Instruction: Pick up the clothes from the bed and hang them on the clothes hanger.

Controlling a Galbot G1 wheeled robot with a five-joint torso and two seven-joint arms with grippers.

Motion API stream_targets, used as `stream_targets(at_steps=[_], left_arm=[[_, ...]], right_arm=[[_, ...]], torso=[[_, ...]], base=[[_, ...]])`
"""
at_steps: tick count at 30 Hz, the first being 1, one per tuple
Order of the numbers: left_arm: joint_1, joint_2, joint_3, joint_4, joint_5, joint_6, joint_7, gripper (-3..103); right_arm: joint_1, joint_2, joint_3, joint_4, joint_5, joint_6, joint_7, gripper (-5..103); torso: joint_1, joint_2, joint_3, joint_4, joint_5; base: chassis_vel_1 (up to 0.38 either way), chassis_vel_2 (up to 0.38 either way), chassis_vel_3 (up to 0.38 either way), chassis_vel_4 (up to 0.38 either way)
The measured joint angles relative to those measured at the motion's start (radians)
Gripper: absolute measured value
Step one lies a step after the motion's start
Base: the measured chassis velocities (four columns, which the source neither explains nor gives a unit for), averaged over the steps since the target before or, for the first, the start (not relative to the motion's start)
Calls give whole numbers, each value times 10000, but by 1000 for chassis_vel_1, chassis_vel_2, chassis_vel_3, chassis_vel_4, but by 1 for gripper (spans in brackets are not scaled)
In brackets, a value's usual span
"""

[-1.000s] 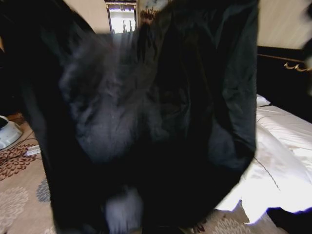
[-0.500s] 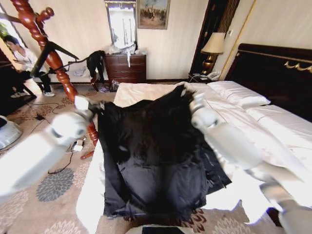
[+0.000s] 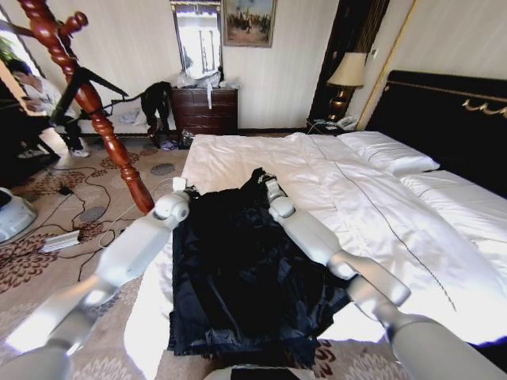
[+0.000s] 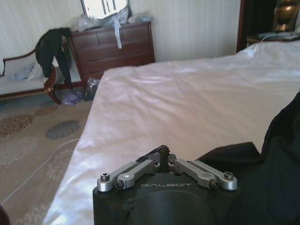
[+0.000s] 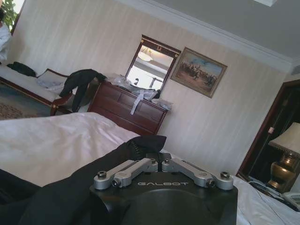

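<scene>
Black clothes (image 3: 238, 269) on white bed (image 3: 372, 206)

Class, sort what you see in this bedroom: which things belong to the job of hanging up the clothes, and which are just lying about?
Part of the job:
the clothes, lying on the bed
the clothes hanger
left hand
right hand

Just lying about:
dresser
table lamp
framed painting
wall mirror
black garment on the chair

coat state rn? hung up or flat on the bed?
Flat, not hung. The black coat lies spread over the bed; both pincers hold its top edge. The coat stand bears nothing of it.
</scene>
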Motion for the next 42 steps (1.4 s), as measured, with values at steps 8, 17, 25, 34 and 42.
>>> stream_targets(at_steps=[8,17,25,34,42], left_arm=[[-30,-1453,98,1893,902,-458,52,1],[98,-2538,-341,2637,1010,-520,-179,6],[465,-1708,-751,886,-533,991,-1340,32],[915,-158,-1428,-1795,-2852,1747,-1978,65],[1093,278,-1879,-2964,-3748,1046,-1753,97]], right_arm=[[-206,572,225,-1360,-815,447,-44,0],[-442,651,285,-1526,-664,514,-173,3],[-539,-39,390,-255,2466,261,-514,30],[-912,-2006,670,3031,8370,-2394,-524,58],[-906,-3433,1396,5465,11154,-2319,-655,95]], torso=[[0,0,1,10,0],[0,1,1,8,-1],[1,0,1,7,-2],[-1,2,0,2,-1],[-2,2,-1,9,-1]], base=[[0,0,0,0],[0,0,0,0],[0,0,0,0],[0,0,0,0],[0,0,0,0]])
